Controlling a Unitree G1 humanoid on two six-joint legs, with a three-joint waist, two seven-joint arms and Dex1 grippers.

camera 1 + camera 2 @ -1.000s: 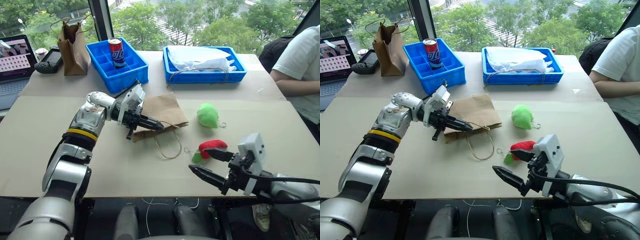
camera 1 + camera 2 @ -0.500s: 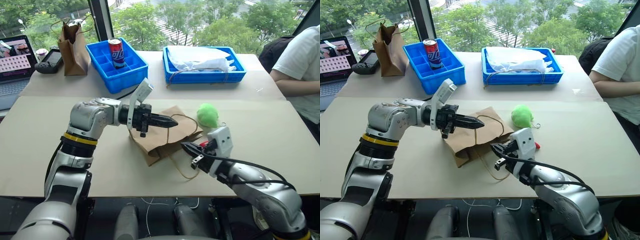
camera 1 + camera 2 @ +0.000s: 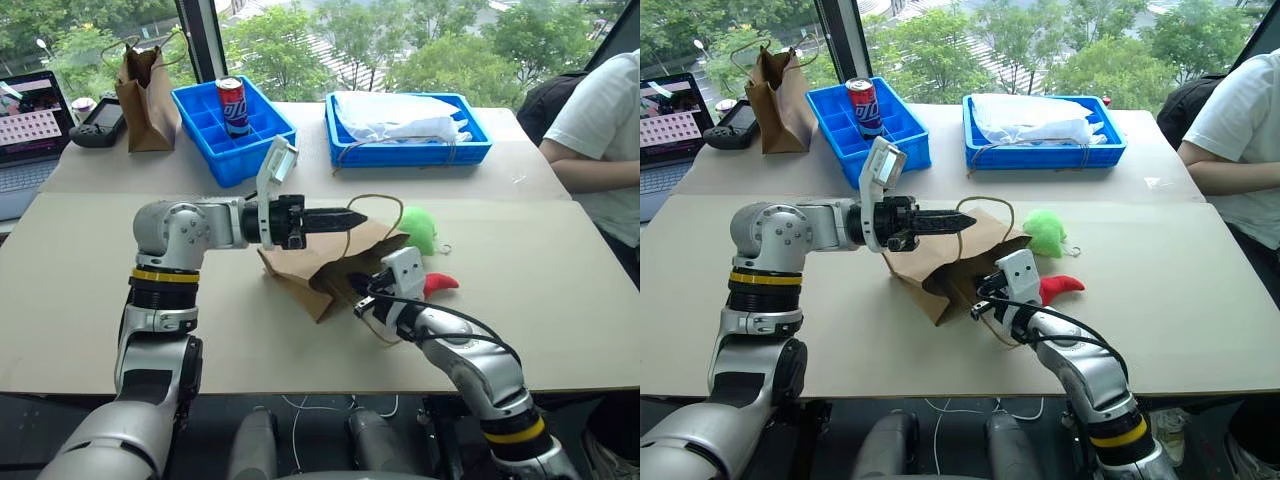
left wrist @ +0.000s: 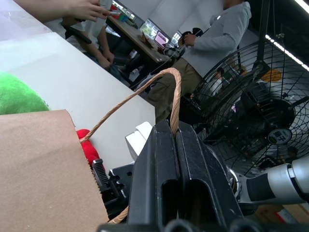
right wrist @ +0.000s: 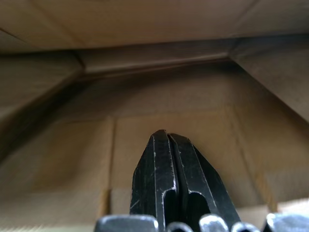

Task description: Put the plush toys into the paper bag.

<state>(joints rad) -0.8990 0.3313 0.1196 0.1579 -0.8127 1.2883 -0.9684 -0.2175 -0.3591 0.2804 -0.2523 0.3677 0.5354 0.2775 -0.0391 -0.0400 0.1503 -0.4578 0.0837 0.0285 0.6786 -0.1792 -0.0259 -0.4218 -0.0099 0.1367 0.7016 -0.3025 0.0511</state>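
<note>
Left eye view: left pincer [image 3: 352,216] clamps the paper bag [image 3: 320,270] handle; right pincer [image 3: 356,288], fingers together, pokes inside; both plush toys [image 3: 418,229] lie outside on the tabletop [image 3: 560,300], unbagged.

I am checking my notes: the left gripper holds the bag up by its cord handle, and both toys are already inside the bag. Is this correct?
Not quite. The left gripper does hold the bag up by its cord handle, but both toys are outside it: the green toy and the red toy lie on the table beside the bag, as the left eye view shows.
</note>
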